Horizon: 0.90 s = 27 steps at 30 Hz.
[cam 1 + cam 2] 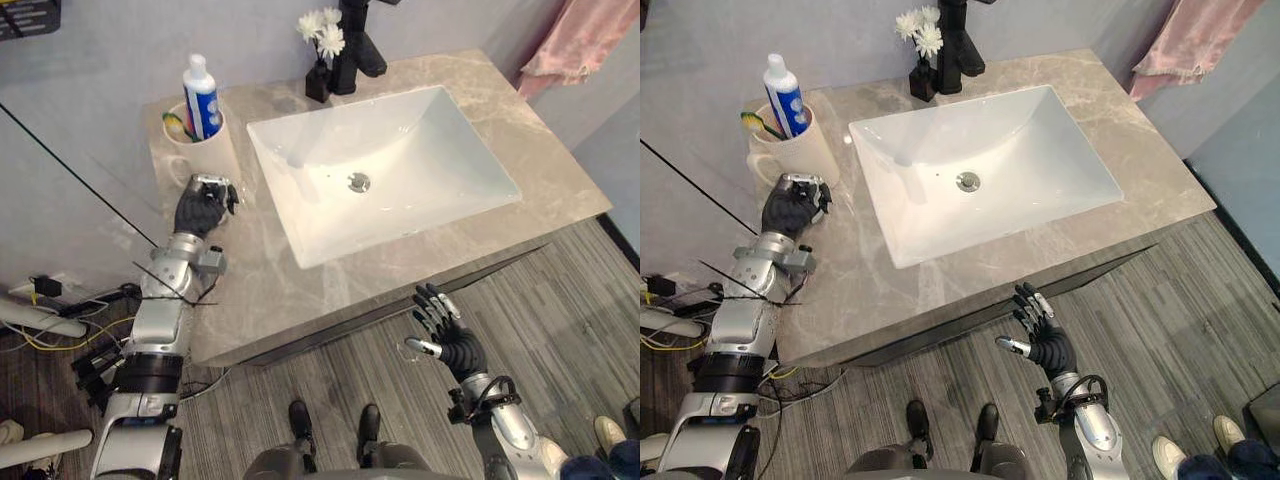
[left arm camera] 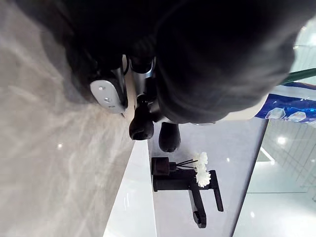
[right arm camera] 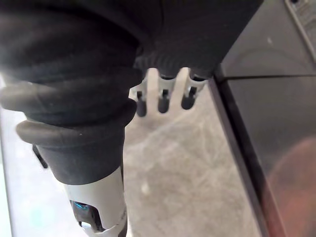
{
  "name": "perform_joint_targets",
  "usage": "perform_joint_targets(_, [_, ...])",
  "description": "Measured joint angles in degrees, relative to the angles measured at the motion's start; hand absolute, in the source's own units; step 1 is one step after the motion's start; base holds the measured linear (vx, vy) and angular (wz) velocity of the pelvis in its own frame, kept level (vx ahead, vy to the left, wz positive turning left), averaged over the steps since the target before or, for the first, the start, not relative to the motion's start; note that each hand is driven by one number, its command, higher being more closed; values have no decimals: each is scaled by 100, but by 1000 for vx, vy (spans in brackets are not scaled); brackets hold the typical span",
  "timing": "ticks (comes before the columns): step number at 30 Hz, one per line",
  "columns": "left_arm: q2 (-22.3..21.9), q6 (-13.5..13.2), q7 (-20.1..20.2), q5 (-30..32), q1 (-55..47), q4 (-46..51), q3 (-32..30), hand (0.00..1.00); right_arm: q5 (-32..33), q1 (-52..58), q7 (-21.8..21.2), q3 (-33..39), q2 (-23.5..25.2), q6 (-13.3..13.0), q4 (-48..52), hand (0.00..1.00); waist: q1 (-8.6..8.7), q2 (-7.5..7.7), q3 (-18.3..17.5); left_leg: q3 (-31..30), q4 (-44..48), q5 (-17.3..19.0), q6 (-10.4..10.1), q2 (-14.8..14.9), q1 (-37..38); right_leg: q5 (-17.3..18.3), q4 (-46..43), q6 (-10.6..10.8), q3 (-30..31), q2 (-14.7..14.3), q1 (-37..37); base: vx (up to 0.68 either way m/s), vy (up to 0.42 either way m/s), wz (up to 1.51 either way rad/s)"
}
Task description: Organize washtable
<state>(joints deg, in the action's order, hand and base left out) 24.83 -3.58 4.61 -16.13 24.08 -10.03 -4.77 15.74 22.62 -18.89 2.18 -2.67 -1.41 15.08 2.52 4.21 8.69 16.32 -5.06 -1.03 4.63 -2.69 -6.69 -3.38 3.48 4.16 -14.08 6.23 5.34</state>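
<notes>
cream mug [image 1: 200,148] | left hand [image 1: 204,207] at its base, grip can't tell | right hand [image 1: 447,335] spread, well apart | risk: shove topples top-heavy mug

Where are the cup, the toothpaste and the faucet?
cup [image 1: 212,155], left eye view, on its front wall.
toothpaste [image 1: 204,103], left eye view, on its blue body.
faucet [image 1: 352,45], left eye view, on its black column.

Beige-grey stone countertop [image 1: 250,290]: pale cloudy veining. White rectangular ceramic basin [image 1: 440,160]: plain. Round cream mug [image 1: 205,155]: unpatterned. Blue-and-white toothpaste tube [image 1: 203,98] (cap white). Tall faucet [image 1: 355,45]: black. Small flowers [image 1: 322,30]: white. Hanging towel [image 1: 580,40]: pink. Plank floor [image 1: 560,300]: grey-brown streaks.
</notes>
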Motion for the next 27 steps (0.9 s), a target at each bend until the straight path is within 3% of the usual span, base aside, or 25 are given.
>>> perform_joint_targets(7, [361, -2, -120, -10, 658, -326, 193, 100, 62, 8, 4, -3, -6, -32, 7, 0, 4, 27, 220, -5, 73, 1, 2, 8, -129, -7, 7, 0, -2, -1, 93, 11, -15, 1])
perform_joint_targets(18, [519, -26, -131, -14, 1101, -558, 222, 100, 71, 38, 3, -28, -11, -78, 276, 0, 31, 49, 378, 29, 134, 3, 1, 61, -247, -140, 85, -40, 12, -22, 170, 6, -15, -2])
perform_joint_targets(24, [492, -78, -226, -33, 996, -522, 337, 100, 155, 19, 9, -34, -8, -92, 206, 0, 30, 45, 381, 40, 180, 3, 1, 62, -237, -140, 85, -40, 2, -10, 136, 4, -12, -1])
perform_joint_targets(27, [226, -142, -172, -203, 133, 372, 421, 100, 171, -16, 25, -22, -1, -92, 41, 0, 18, 15, 393, 15, 173, 3, 1, 60, -132, -139, 81, -39, -9, -9, 31, 11, -15, 4])
